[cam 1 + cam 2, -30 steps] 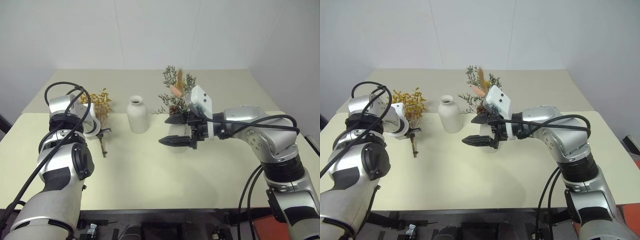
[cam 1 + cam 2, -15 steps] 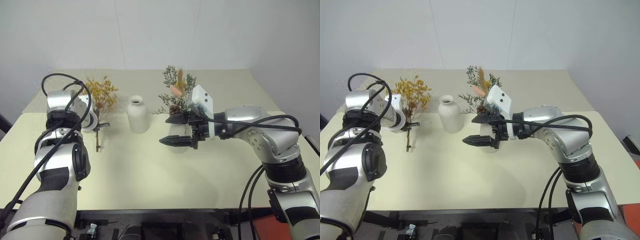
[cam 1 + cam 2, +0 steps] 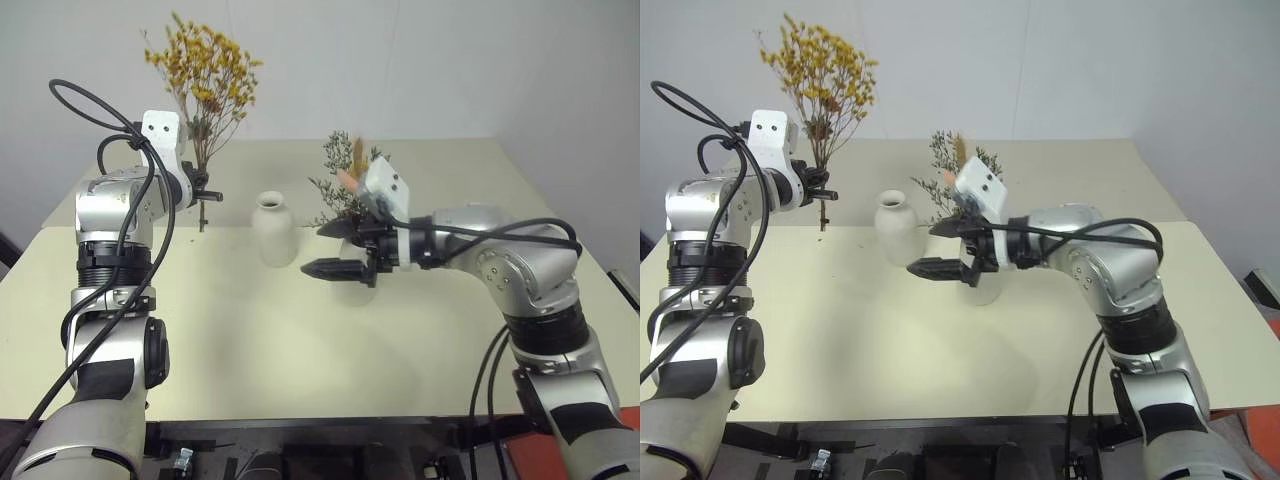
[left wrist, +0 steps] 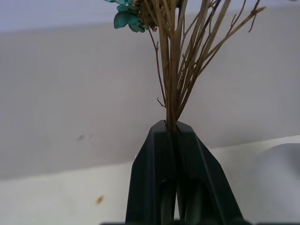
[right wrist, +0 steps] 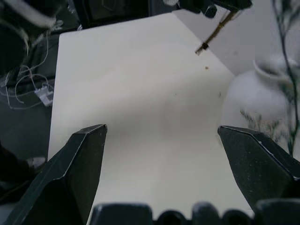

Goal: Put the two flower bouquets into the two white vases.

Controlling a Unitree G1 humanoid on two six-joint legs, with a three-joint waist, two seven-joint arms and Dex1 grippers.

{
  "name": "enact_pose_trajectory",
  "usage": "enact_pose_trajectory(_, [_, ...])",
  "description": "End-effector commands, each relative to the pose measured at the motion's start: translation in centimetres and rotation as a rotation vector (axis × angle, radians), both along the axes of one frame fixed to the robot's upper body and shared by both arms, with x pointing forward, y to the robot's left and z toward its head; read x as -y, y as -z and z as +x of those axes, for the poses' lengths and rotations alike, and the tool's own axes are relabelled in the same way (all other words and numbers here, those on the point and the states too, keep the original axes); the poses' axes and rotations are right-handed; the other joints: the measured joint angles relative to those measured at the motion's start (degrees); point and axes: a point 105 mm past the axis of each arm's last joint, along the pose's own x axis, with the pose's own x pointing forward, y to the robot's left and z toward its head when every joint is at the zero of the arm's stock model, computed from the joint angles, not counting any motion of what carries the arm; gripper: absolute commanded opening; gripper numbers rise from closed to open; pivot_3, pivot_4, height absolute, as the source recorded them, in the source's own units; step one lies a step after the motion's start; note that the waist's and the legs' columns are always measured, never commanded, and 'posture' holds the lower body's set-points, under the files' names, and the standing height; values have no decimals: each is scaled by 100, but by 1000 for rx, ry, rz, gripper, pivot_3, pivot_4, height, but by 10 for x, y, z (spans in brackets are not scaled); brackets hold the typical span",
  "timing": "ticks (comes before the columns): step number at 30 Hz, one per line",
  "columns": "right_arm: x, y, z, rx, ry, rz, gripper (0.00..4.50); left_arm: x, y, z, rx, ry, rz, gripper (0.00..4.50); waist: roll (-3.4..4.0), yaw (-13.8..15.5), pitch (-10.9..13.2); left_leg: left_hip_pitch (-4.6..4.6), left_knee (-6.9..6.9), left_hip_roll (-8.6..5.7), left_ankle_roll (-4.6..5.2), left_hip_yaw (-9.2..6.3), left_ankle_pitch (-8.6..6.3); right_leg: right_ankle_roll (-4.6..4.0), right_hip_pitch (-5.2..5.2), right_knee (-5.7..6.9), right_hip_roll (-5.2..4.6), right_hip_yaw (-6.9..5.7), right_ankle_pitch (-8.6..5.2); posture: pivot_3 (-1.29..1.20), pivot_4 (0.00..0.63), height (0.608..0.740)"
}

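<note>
Left gripper is raised well above the cream table at the robot's left, its two black fingers pressed together on the thin brown stems of the yellow bouquet. That bunch stands nearly upright in the grip, its yellow-orange blossoms spreading high against the white wall, while the cut ends of the stems hang just below the fingers, clear of the tabletop. In the left wrist view the stems rise straight out of the closed fingertips and fan apart above them.

Near the table's middle stands the bottle-shaped white vase, upright, its narrow neck and flared lip open. It lies between the two grippers, apart from both.

Just to its right sits the grey-green bouquet, with a pinkish plume showing among its sprigs; it rises out of the second white vase, which is mostly hidden behind the right arm.

Right gripper hovers in front of that vase, pointing toward the robot's left, its fingers spread wide and holding nothing. Its wrist view shows bare tabletop between the two spread fingertips.
</note>
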Motion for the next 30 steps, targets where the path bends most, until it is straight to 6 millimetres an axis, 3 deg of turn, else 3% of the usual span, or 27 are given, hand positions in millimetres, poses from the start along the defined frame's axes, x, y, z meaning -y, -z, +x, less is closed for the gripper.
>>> enact_pose_trajectory(1, [-11,-16,8,15,77,25,4500,5,-33,-10,146,106,12,25,0,-6,0,0,0,-1,0,0,0,0,0,2,0,0,0,0,150,740])
enact_pose_trajectory(14, [-40,-10,57,57,315,-68,4500,29,-53,-23,188,494,7,25,0,-14,0,-5,-1,-1,0,0,0,0,-1,13,2,-4,0,0,150,740])
enact_pose_trajectory(22, [-40,-6,58,56,318,-76,4500,45,-79,-24,207,644,-130,25,0,-31,0,-16,0,0,1,-4,0,1,-5,22,3,-12,0,0,150,740])
enact_pose_trajectory(30, [-39,-3,58,46,329,-81,4500,55,-81,-20,216,682,-143,25,0,-55,0,-15,0,2,1,-5,0,1,-7,24,5,-11,-1,0,150,740])
